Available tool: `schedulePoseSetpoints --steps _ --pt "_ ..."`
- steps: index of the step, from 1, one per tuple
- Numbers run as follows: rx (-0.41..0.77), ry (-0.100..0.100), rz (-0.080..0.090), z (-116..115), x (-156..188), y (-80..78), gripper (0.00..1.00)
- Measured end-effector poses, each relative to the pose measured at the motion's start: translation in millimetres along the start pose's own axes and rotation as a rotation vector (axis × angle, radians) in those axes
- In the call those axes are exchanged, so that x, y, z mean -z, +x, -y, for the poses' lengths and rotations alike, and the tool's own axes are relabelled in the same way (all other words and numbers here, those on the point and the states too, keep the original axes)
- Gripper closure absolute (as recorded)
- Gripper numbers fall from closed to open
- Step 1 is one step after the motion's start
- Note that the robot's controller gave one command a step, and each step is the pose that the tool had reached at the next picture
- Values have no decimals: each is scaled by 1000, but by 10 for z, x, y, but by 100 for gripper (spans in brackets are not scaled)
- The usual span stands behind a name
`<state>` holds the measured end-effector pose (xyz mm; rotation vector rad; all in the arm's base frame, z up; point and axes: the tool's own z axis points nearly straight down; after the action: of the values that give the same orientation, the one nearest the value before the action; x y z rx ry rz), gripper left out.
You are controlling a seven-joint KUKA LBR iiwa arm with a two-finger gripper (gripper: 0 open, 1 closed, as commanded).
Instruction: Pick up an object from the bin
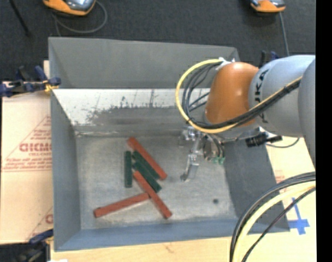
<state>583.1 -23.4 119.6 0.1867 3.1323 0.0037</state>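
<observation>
My gripper (187,173) hangs low over the bin floor, right of the middle and just right of a small pile of flat sticks. Nearest to it is an orange-red stick (147,158) lying diagonally, its lower right end a short way left of the gripper. Under and beside it lie three dark green sticks, one upright in the picture (128,169) and two slanted (147,172). A second orange-red stick (153,196) runs down to the right from the pile. Nothing shows in the gripper.
A third orange-red stick (121,205) lies almost level near the bin's front left. A small dark speck (215,202) sits on the floor at the front right. The arm with its orange cover and looped cables overhangs the bin's right wall.
</observation>
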Motion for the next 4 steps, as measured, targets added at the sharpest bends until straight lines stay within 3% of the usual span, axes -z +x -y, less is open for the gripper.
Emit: schedulePoseSetpoints --steps 1,2,3,4 --pt "-139 0 -3 -567 -159 224 0" --pt "-11 3 4 -1091 -470 338 0" --pt "-10 -1 12 -1098 -423 305 100" --pt "-9 2 3 -1088 -469 340 0"
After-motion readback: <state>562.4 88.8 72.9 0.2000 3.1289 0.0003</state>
